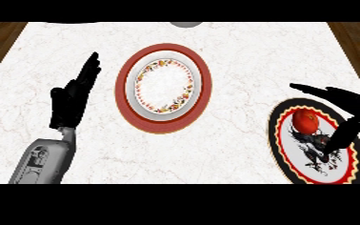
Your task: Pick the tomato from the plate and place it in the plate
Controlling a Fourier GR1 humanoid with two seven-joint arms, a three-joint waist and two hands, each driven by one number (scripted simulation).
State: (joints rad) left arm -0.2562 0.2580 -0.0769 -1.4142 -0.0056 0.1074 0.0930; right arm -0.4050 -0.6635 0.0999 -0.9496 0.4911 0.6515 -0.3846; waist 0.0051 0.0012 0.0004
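Note:
A red tomato (306, 119) lies on the upper part of a black-rimmed plate (286, 155) with a red ring at the lower right. My right hand (342, 136) hovers over that plate, fingers spread open on both sides of the tomato and not closed on it. Near the middle of the counter stands a red-rimmed plate (163, 88) with a white floral centre, nothing on it. My left hand (72, 95) rests open at the left, fingers straight and pointing up, apart from the red-rimmed plate.
The counter top (239, 43) is white marble with wooden edges at both far corners. A grey round object (186, 24) peeks in at the top edge, behind the red-rimmed plate.

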